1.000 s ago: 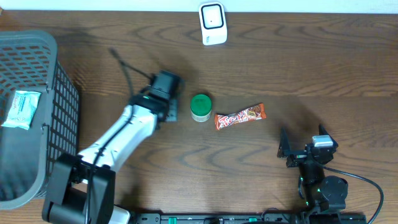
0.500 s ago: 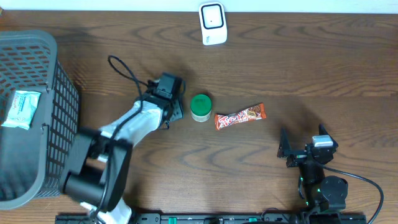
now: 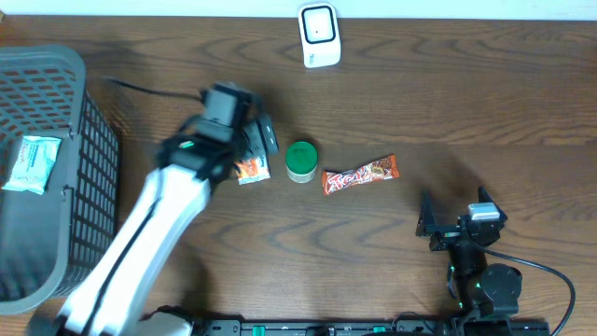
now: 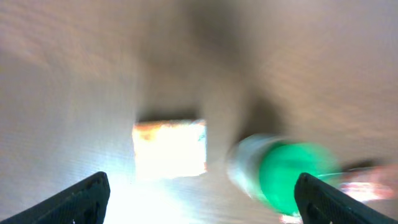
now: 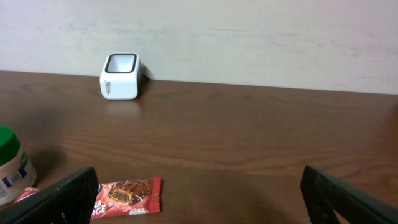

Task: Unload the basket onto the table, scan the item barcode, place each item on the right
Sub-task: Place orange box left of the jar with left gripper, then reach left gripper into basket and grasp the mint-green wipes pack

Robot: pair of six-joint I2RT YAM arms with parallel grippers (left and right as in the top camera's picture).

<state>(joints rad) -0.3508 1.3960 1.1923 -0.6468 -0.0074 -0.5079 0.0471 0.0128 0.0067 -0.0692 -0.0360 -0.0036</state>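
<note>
Left hand (image 4: 202,198) hovers, fingers spread wide, above the small orange-and-white packet (image 3: 250,169), which lies flat on the worktop (image 3: 420,103) just at 9 o'clock of the green-lidded jar (image 3: 300,160). Right hand (image 3: 455,217), at 5 o'clock, rests spread and empty.

A dark wood-grain worktop (image 3: 420,103) carries a white barcode scanner (image 3: 319,35) at its far edge, a gray mesh basket (image 3: 98,177) on the left and, in a row near the middle, a small orange-and-white packet (image 3: 251,169), a green-lidded jar (image 3: 300,161) and a red candy bar (image 3: 360,175).
</note>
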